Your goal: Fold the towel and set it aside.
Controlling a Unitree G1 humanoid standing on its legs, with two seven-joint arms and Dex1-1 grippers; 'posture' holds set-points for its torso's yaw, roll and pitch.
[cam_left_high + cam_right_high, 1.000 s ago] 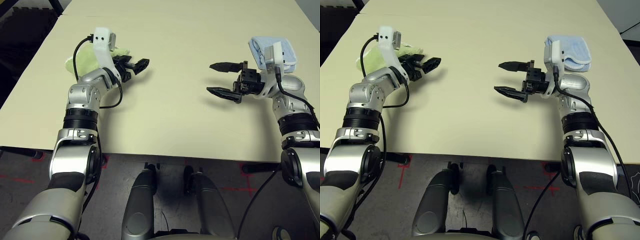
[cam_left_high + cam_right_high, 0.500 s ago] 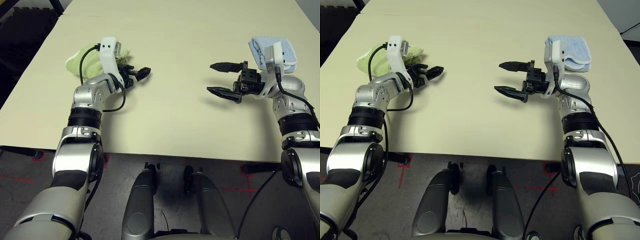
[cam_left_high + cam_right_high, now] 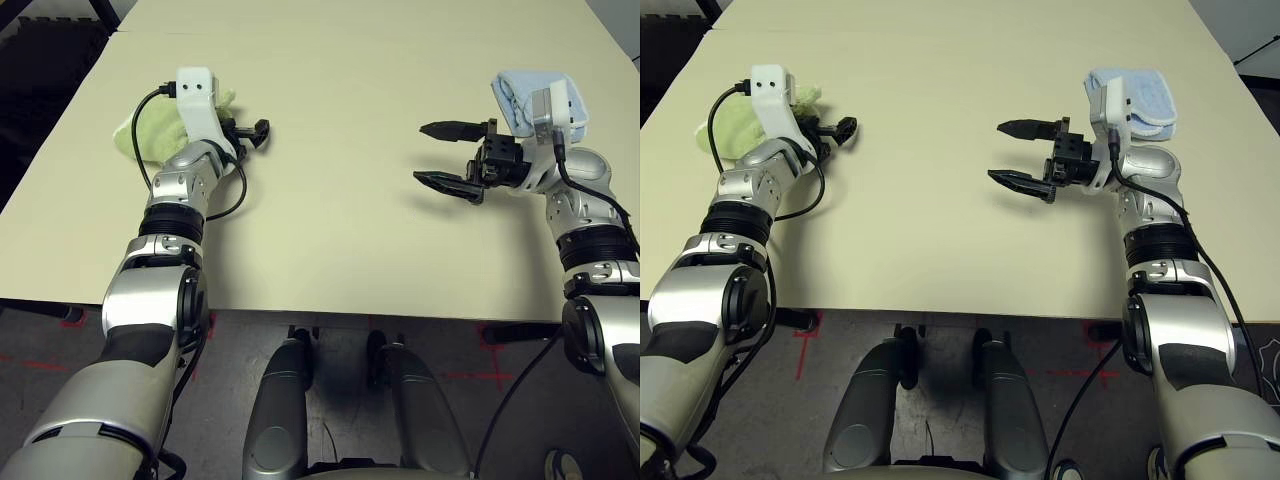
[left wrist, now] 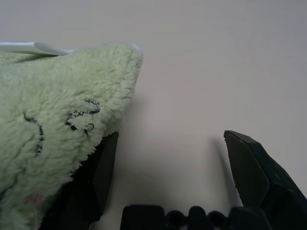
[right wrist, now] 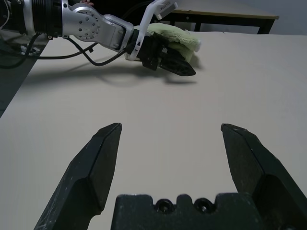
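The towel [image 3: 130,138] is a light green terry bundle lying folded at the table's far left, partly hidden behind my left wrist. Dark embroidery shows on the towel [image 4: 57,115] in the left wrist view. My left gripper [image 3: 252,130] is open just to the right of it. One finger [image 4: 103,167] touches the towel's edge, and only bare table lies between the two fingers. My right gripper [image 3: 441,156] hovers open over the table's right half, far from the towel [image 5: 175,34], holding nothing.
A smaller folded light blue cloth [image 3: 528,95] lies at the back right, behind my right wrist. The beige table [image 3: 340,230] stretches bare between the two arms. Its left edge [image 3: 60,110] runs close to the towel.
My left gripper has drawn back leftward until it sits right against the towel's edge. The right arm has not moved.
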